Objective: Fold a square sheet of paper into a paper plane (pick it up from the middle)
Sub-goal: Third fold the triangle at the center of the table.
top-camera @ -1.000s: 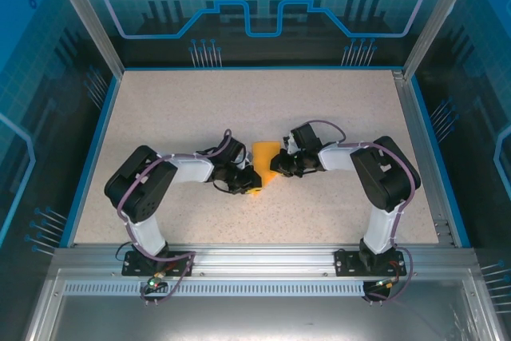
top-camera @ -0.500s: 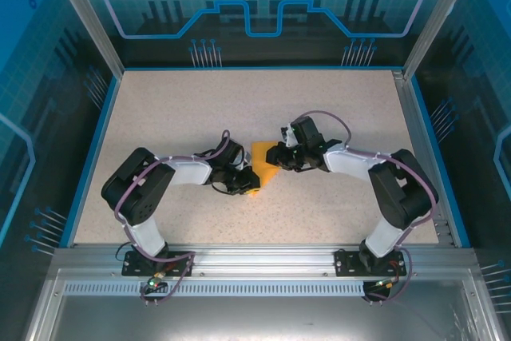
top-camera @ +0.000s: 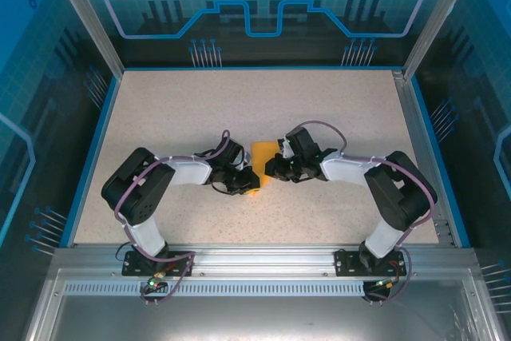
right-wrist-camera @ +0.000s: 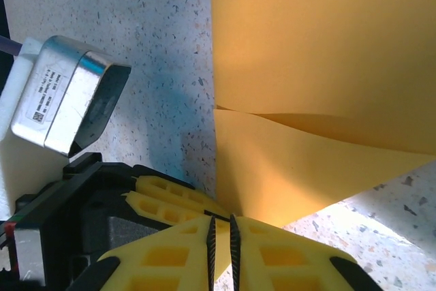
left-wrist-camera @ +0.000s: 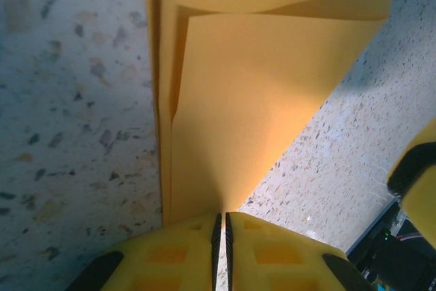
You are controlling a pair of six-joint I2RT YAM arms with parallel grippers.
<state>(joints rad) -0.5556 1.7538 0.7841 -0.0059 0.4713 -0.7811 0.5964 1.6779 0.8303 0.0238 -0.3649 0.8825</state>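
Observation:
The square sheet of paper [top-camera: 262, 153] is orange-yellow and lies part-folded at the table's middle, between the two grippers. In the left wrist view the paper [left-wrist-camera: 259, 100] shows layered folds that taper to a point at my left gripper [left-wrist-camera: 221, 219], which is shut on that tip. My left gripper [top-camera: 246, 184] sits at the sheet's near-left corner. My right gripper [top-camera: 273, 170] is at its near-right edge. In the right wrist view the paper [right-wrist-camera: 327, 46] narrows into my right gripper [right-wrist-camera: 221, 221], with orange showing between the shut pads. The paper plane is only part-folded.
The speckled table [top-camera: 176, 117] has a raised blue rim [top-camera: 92, 145] on the left and at the back. A metal rail [top-camera: 263, 257] runs along the front. The left arm's yellow fingers [right-wrist-camera: 170, 199] and silver camera housing [right-wrist-camera: 68, 93] sit close beside my right gripper.
My right gripper rose toward the paper's far edge, then came back slightly left to the near-right edge. Its elbow swung outward to the right. The left arm stayed put.

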